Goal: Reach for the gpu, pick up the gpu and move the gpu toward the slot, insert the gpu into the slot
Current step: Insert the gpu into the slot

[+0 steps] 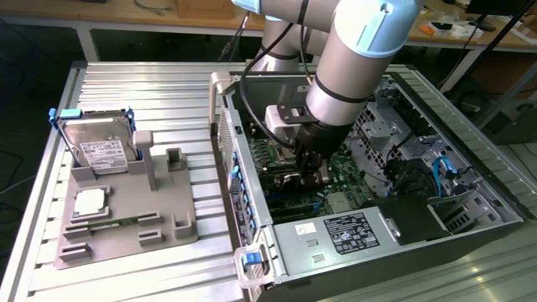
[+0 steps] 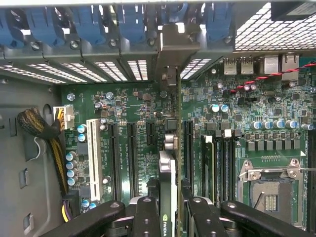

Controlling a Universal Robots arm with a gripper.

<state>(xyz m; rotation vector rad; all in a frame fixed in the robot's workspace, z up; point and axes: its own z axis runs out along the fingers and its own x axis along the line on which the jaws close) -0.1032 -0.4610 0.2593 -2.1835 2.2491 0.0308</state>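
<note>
In the wrist view the gpu (image 2: 168,173) stands on edge between my fingers (image 2: 147,215), green logo on its near edge. My gripper (image 2: 170,210) is shut on the gpu. The card runs across the green motherboard (image 2: 138,103) to its grey metal bracket (image 2: 170,47) at the case's rear wall. It lies between long black slots (image 2: 132,158) on either side, and the slot beneath it is hidden by the card. In the exterior view my gripper (image 1: 309,171) reaches down inside the open computer case (image 1: 470,207).
A white slot (image 2: 92,153) and a bundle of cables (image 2: 42,131) lie to one side, the processor socket (image 2: 269,190) to the other. Outside the case, a grey fixture (image 1: 126,214) holds a silver hard drive (image 1: 100,148) and a square chip (image 1: 90,202).
</note>
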